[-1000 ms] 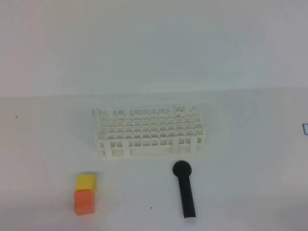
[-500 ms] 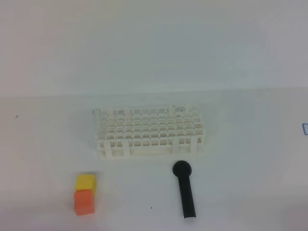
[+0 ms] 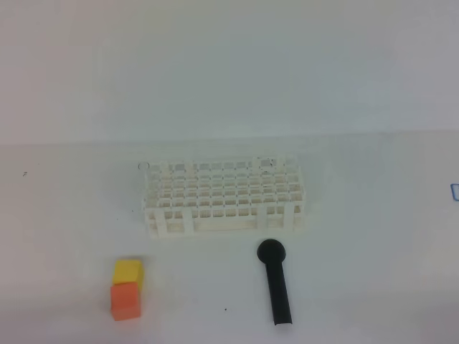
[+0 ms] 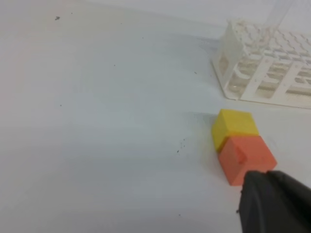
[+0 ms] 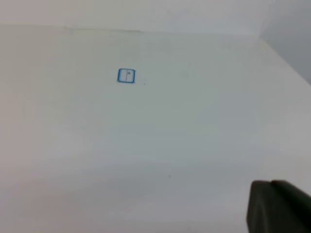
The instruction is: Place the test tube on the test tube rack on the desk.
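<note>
The white test tube rack (image 3: 224, 199) stands in the middle of the desk (image 3: 373, 215). At its back left corner a small clear round rim shows, which looks like the test tube (image 3: 144, 165). In the left wrist view a faint transparent tube (image 4: 280, 13) rises from the top of the rack (image 4: 265, 63). Neither gripper appears in the high view. Only a dark part of my left gripper (image 4: 274, 204) shows, beside the orange cube. A dark part of my right gripper (image 5: 279, 206) hangs over bare desk. Both are shut, with nothing seen in them.
A thick black stick with a round head (image 3: 275, 281) lies in front of the rack's right end. A yellow cube (image 3: 128, 271) and an orange cube (image 3: 125, 300) touch each other at the front left. A small blue-outlined mark (image 5: 126, 75) is on the desk at the right.
</note>
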`<state>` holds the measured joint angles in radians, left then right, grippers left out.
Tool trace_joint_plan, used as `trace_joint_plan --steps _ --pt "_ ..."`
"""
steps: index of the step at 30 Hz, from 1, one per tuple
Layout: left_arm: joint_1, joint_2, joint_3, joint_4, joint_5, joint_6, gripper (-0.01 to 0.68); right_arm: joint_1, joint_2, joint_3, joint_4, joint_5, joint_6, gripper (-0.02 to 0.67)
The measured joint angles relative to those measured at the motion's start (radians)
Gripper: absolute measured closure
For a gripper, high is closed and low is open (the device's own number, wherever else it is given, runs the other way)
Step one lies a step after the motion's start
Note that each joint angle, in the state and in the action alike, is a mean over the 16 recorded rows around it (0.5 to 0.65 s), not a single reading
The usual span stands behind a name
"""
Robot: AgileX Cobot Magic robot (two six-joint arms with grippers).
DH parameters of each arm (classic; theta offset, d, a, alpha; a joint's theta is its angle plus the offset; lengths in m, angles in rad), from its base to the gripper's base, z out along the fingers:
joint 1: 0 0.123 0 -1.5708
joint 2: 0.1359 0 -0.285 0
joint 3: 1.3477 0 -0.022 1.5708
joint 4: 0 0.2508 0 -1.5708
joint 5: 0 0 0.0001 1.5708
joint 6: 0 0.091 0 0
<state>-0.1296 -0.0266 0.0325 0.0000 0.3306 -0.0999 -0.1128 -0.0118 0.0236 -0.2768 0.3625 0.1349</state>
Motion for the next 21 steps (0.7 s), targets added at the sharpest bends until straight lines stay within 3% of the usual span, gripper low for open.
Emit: trace_joint_plan --steps 21 --pt "0.0 0.0 0.0 0.0 0.0 0.0 0.673 0.002 0.0 0.0 0.0 0.0 0.0 0.65"
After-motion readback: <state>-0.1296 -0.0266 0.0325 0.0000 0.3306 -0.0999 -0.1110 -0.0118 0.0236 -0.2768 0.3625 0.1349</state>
